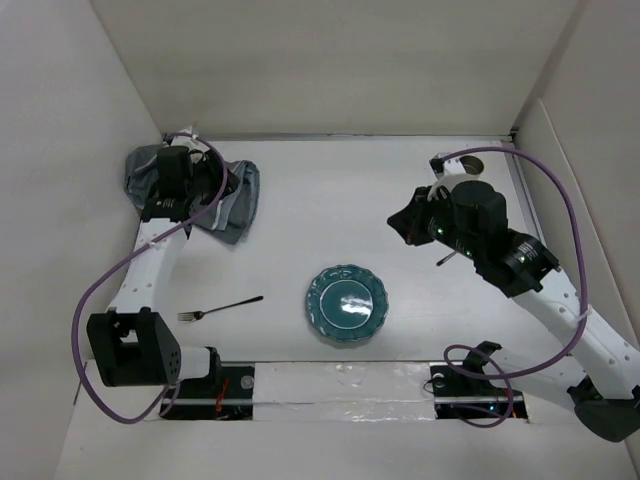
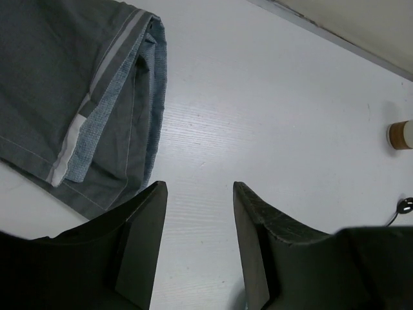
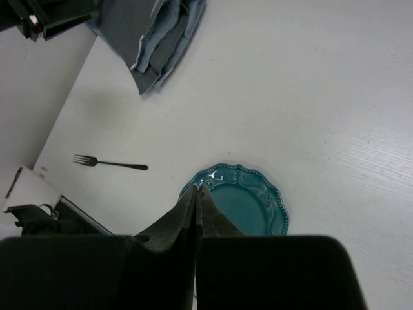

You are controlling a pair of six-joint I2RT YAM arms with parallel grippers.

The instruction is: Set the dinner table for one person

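The white dinner table (image 1: 330, 190) holds a teal scalloped plate (image 1: 346, 303) near the front middle, and a dark fork (image 1: 220, 307) lies to its left. A folded grey striped cloth mat (image 1: 238, 205) lies at the back left. My left gripper (image 1: 208, 185) hangs open and empty above the mat. My right gripper (image 1: 400, 222) is shut, with nothing seen between the fingers. In the right wrist view its tips (image 3: 198, 188) line up with the rim of the plate (image 3: 251, 203). The fork (image 3: 110, 163) and mat (image 3: 161, 32) show there too.
A small cup (image 1: 470, 165) stands at the back right, seen also in the left wrist view (image 2: 400, 134). A thin utensil with a round end (image 1: 447, 258) lies on the table partly under the right arm and shows in the left wrist view (image 2: 405, 205). White walls enclose the table.
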